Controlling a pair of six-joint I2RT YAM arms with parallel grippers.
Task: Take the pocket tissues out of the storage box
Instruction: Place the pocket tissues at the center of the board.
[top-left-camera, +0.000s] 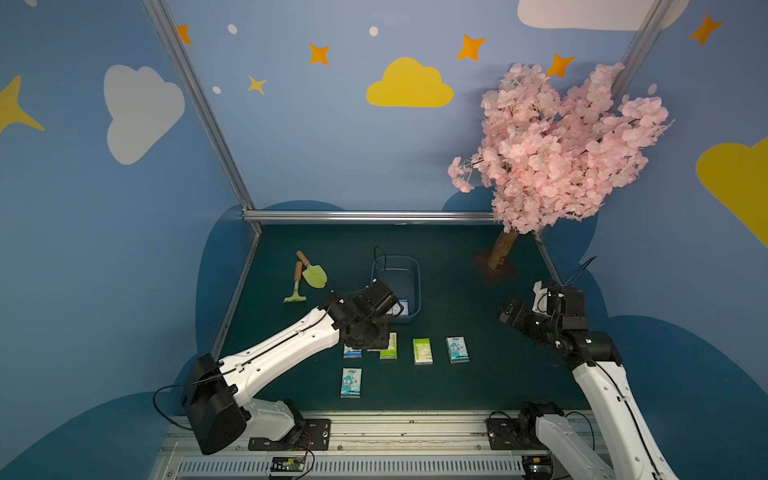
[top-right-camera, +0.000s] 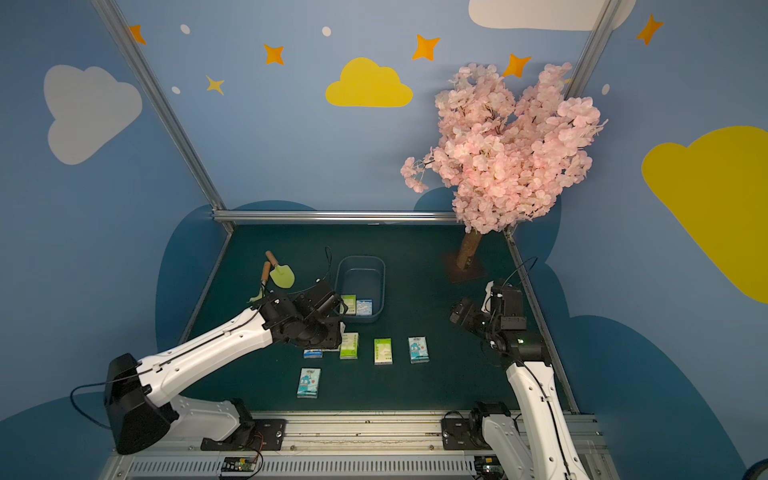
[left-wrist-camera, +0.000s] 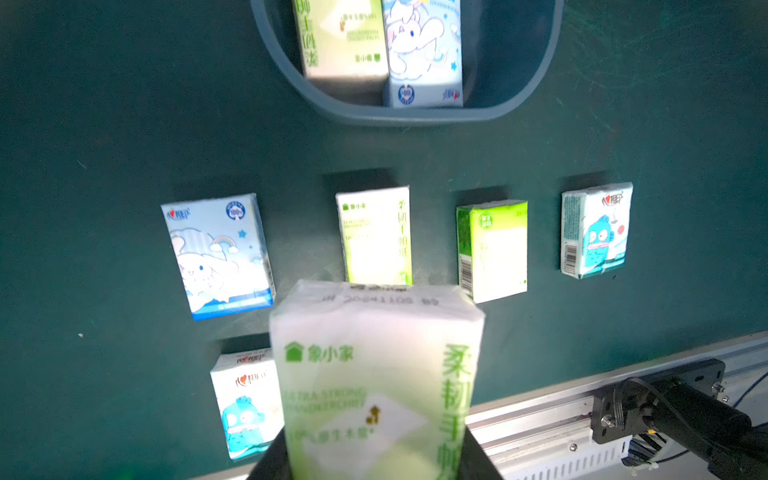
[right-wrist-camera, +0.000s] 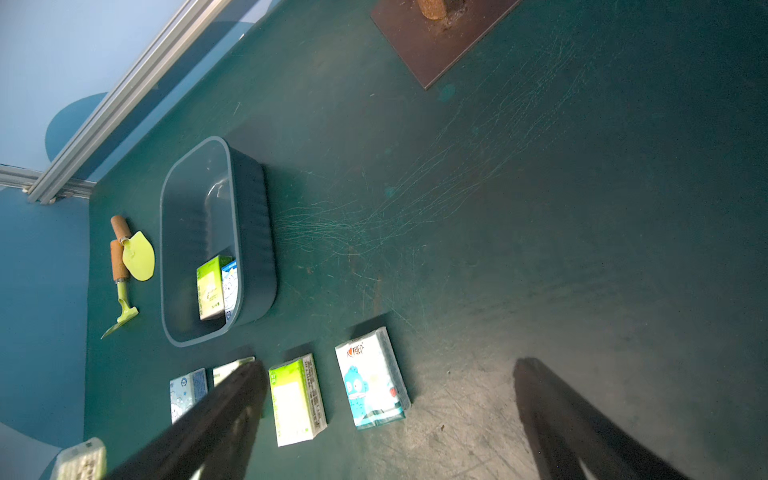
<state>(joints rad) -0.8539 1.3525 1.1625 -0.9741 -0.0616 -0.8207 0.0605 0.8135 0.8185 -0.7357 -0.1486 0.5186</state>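
Observation:
The grey-blue storage box (top-left-camera: 417, 282) (top-right-camera: 382, 286) stands mid-table. Two pocket tissues stand in its near end, one green (top-right-camera: 349, 304) (left-wrist-camera: 340, 37) and one blue (top-right-camera: 364, 306) (left-wrist-camera: 424, 50). My left gripper (left-wrist-camera: 374, 457) (top-left-camera: 372, 338) hangs just in front of the box, shut on a green-white pack (left-wrist-camera: 374, 374). Below it, several packs lie on the mat, among them a green one (top-left-camera: 422, 351) and blue ones (top-left-camera: 457, 350) (top-left-camera: 351, 382). My right gripper (top-left-camera: 509, 313) (right-wrist-camera: 390, 363) hovers open and empty at the right.
A toy shovel (top-left-camera: 311, 272) and rake (top-left-camera: 296, 286) lie left of the box. A pink blossom tree (top-left-camera: 552, 145) stands on a brown base plate (right-wrist-camera: 436, 45) at the back right. A metal rail (top-left-camera: 374, 424) runs along the front edge.

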